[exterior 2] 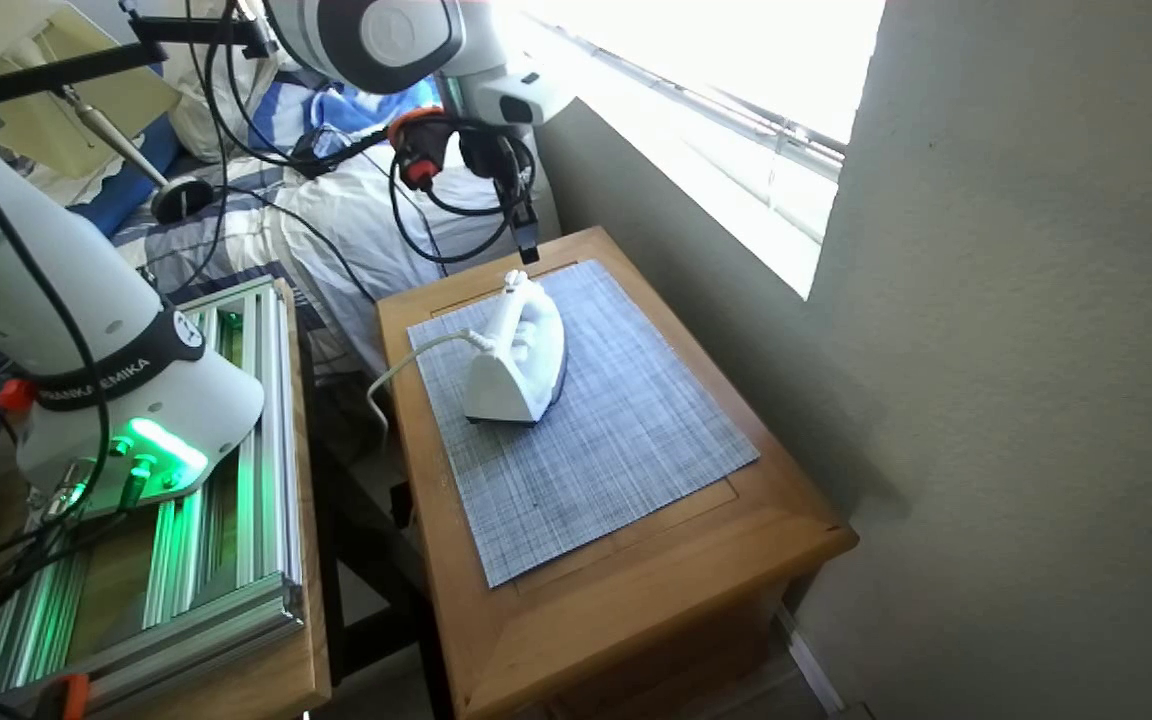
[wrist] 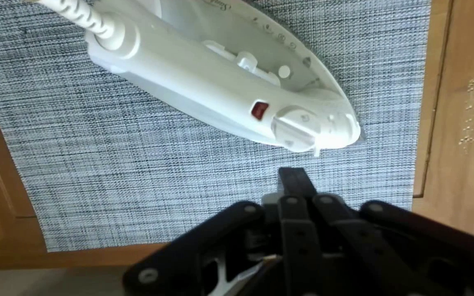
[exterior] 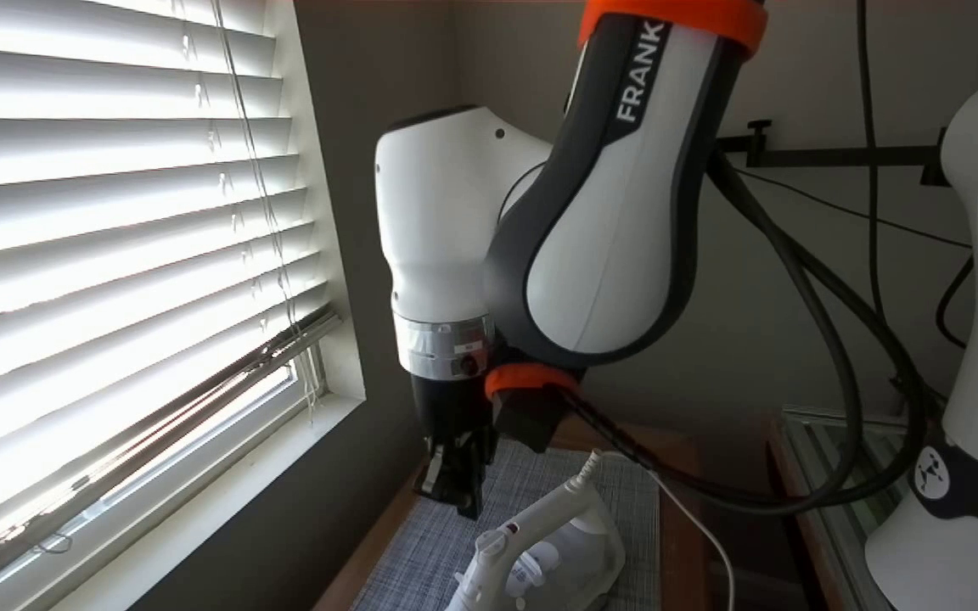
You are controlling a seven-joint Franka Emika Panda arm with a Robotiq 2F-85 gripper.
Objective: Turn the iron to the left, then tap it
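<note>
Pointing down, hand (wrist: 297, 180) near iron (wrist: 220, 80)

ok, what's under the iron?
The grey woven placemat, which lies on the wooden table. The patch directly beneath the iron is covered, so can't tell what's there.

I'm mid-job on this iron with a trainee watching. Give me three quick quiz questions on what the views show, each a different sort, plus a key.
1. Multiple choice: Which end of the iron is nearer the pincer?
a) the pointed nose
b) the cord end
2. Fill in: In the wrist view, the small window on the iron's handle is coloured ____.
3. True or false: The pincer is clamped around the handle.

Key: 1. a; 2. red; 3. false, it is shut and apart from the iron.
</note>
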